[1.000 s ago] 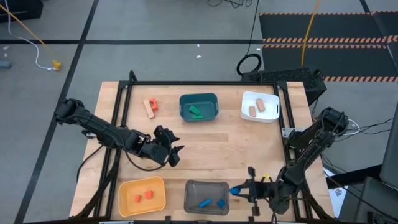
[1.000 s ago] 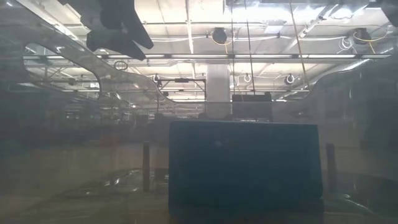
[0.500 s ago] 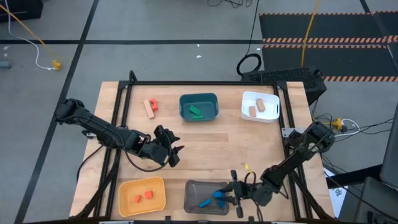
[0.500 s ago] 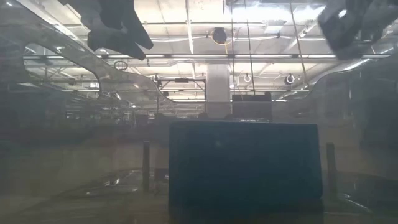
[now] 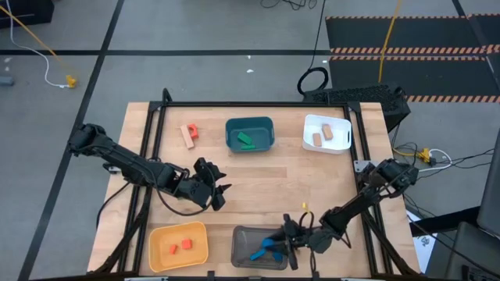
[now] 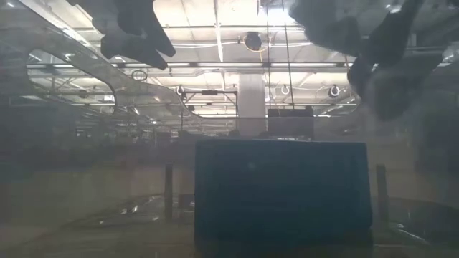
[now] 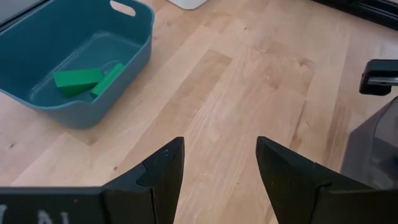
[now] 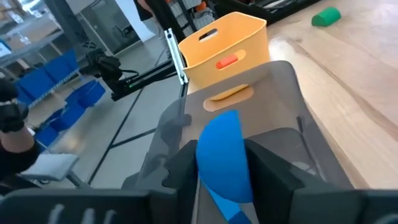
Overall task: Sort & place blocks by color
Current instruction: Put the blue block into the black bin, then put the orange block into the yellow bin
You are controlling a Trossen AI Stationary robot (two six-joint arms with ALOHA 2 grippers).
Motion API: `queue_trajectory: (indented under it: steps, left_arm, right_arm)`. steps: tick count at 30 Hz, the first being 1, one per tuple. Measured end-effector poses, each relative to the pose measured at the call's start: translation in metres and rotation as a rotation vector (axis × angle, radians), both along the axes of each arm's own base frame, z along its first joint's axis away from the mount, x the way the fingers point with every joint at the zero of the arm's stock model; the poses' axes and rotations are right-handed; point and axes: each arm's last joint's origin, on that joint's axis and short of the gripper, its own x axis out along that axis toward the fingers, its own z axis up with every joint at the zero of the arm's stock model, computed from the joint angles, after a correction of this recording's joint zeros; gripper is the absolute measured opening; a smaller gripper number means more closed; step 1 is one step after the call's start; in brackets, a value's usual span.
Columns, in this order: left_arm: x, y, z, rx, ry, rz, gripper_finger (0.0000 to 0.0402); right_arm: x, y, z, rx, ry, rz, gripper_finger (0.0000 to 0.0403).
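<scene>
Blue block is sitting squeezed between the right gripper's two dark fingers, and it is now hanging right over the grey bin. A second ago this gripper was holding it off to the side of that bin, past the rim, so the arm has been carrying it across. More blue blocks are lying in the bin just under the gripper, so I think letting go comes next. Left gripper is waiting over bare wood, fingers spread and holding nothing, with the teal bin ahead of it.
</scene>
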Motion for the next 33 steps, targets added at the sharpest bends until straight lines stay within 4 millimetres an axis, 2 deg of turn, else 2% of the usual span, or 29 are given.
queue_trajectory:
  steps: [9, 12, 14, 20, 25, 29, 33]
  left_arm:
    - [-0.001, 0.0, -0.001, 0.0, 0.017, 0.003, 0.02]
    - [-0.002, 0.002, -0.003, -0.027, 0.022, 0.04, 0.02]
    - [-0.002, 0.007, -0.004, -0.045, 0.029, 0.08, 0.02]
    - [-0.005, 0.035, -0.01, -0.038, 0.114, 0.244, 0.02]
    - [-0.009, 0.064, -0.015, -0.068, 0.174, 0.426, 0.02]
    - [-0.013, 0.089, -0.018, -0.096, 0.202, 0.578, 0.02]
    - [-0.018, 0.112, -0.019, -0.098, 0.217, 0.711, 0.02]
  right_arm:
    - [0.003, -0.004, 0.001, 0.013, 0.001, -0.015, 0.0191]
    - [0.003, -0.005, 0.01, 0.021, -0.018, -0.008, 0.0207]
    - [0.002, -0.007, 0.024, 0.013, -0.043, 0.03, 0.0215]
    - [-0.015, -0.024, 0.067, -0.129, -0.052, 0.081, 0.0221]
    - [-0.033, -0.048, 0.097, -0.24, -0.01, 0.046, 0.0221]
    - [-0.05, -0.068, 0.11, -0.313, 0.016, -0.043, 0.0221]
    - [-0.066, -0.085, 0.11, -0.336, 0.027, -0.108, 0.0222]
